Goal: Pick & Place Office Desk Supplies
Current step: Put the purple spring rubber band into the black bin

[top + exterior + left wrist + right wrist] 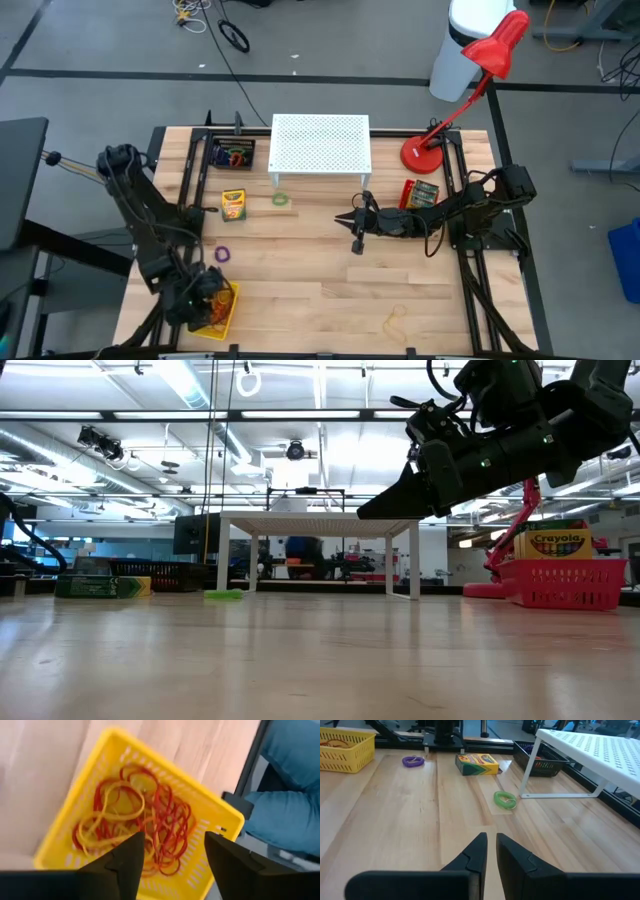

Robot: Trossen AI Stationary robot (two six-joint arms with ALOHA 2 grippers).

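Observation:
My left gripper (172, 852) is open and empty, just above a yellow basket (97, 772) of red and yellow rubber bands (135, 815) at the table's near left corner (212, 308). My right gripper (491, 851) is slightly open and empty. It hangs above the table's middle (358, 238), pointing toward the left edge. A yellow-and-green crayon box (233, 204) lies flat near the stand's left legs. A green loop (505, 799) and a purple loop (413, 761) lie flat on the table. A thin tan rubber band (397, 320) lies near the front edge.
A white perforated stand (320, 145) stands at the back centre, a black tray (232, 155) with coloured loops to its left. A red basket (565, 582) at the right holds another crayon box (558, 543). A red desk lamp (425, 153) stands at the back right.

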